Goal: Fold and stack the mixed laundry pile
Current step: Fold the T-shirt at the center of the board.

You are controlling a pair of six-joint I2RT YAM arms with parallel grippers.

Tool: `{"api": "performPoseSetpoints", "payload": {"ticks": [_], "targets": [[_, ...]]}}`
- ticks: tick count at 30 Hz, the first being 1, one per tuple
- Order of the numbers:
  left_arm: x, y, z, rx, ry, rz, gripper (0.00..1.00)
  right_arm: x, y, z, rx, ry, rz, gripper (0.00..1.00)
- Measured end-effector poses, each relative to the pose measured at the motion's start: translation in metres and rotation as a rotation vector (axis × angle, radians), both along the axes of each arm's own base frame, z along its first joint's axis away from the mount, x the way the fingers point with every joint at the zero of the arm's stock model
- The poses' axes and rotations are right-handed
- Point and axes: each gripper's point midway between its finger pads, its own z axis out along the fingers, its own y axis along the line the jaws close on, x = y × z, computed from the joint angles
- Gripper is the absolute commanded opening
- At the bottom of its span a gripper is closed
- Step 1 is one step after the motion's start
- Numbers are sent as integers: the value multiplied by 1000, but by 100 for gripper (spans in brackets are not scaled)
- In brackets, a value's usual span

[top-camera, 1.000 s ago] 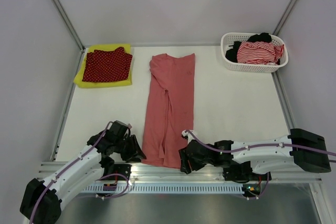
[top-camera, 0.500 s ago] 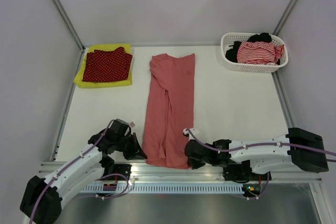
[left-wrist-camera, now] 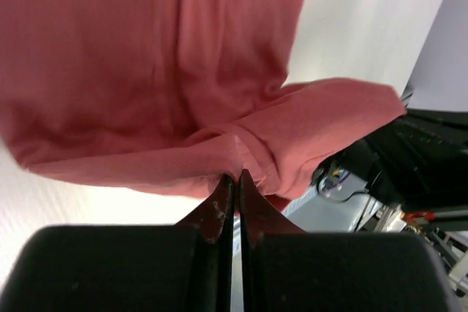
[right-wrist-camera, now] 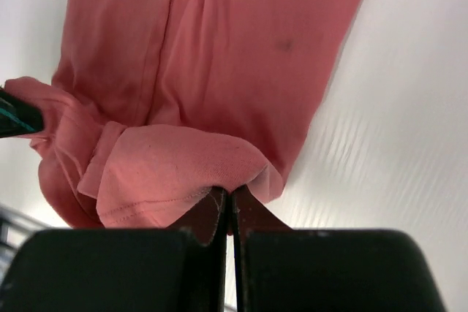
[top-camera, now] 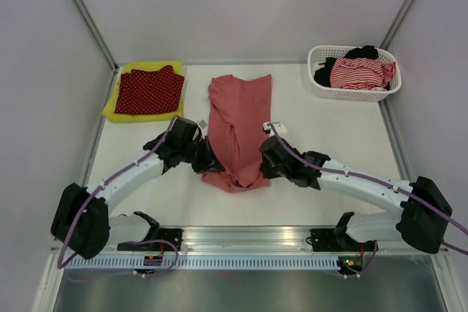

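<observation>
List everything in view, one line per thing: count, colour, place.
table: one, white, under everything
pink shirt: one, salmon pink, lengthwise at the table's middle, near end bunched and lifted
yellow-green garment: one, yellow-green, folded, far left corner
dotted cloth: one, dark red with white dots, folded, on top of the yellow-green garment
basket: one, white, perforated, far right corner
striped piece: one, red and white, in the basket
black piece: one, black, in the basket, behind the striped piece
left tool: one, black, shut on the left side of the pink shirt's near end
right tool: one, black, shut on the right side of that end
</observation>
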Motion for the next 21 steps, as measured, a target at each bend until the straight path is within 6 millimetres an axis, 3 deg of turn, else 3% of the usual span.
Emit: {"api": "performPoseSetpoints", "payload": {"ticks": [4, 10, 15, 21], "targets": [[63, -11, 18, 11, -87, 43, 2, 51, -3, 15, -15, -60, -53, 0], [134, 1, 24, 39, -143, 139, 2, 120, -19, 15, -45, -75, -126, 0], [168, 10, 12, 79, -135, 191, 2, 153, -22, -1, -60, -43, -130, 0], [200, 5, -2, 100, -121, 195, 2, 179, -30, -35, -74, 32, -138, 0]]}}
